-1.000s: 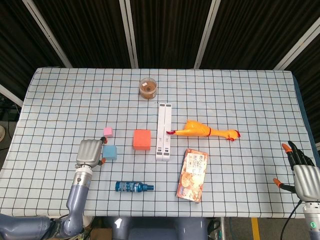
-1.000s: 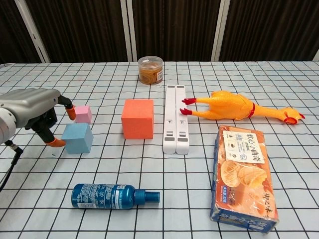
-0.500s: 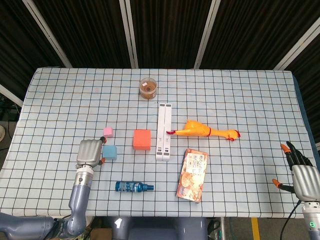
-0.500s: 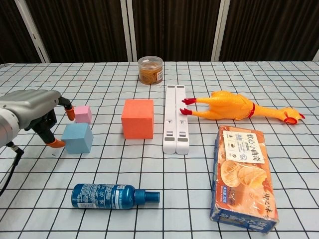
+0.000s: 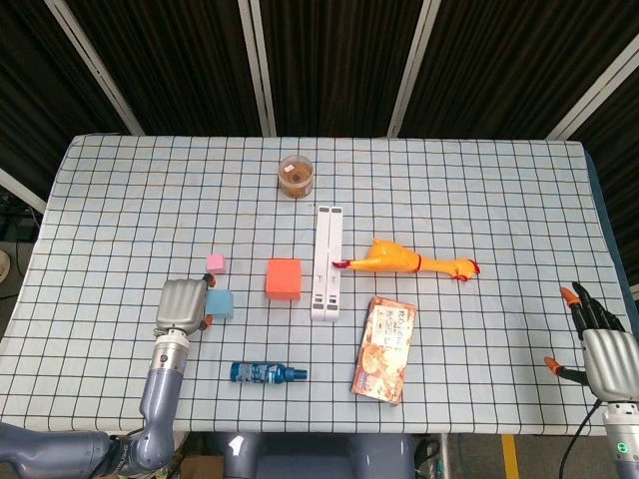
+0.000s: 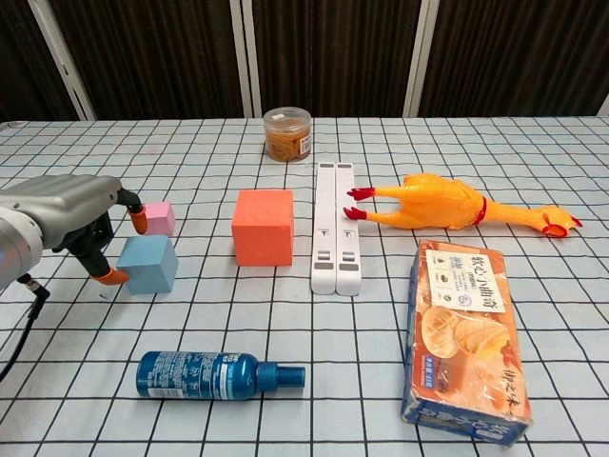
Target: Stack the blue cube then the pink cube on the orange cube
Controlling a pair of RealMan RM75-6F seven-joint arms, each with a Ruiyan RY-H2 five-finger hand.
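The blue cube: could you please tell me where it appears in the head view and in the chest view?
Head view: blue cube lies lower left of centre, beside the left hand.
Chest view: blue cube sits at the left, by the same hand.
Shared landmark: the orange cube to its right.

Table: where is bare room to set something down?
Bare: the checked table's right side beyond the yellow rubber chicken, and its far-left corner. Crowded: the left hand by the blue cube, pink cube and orange cube.
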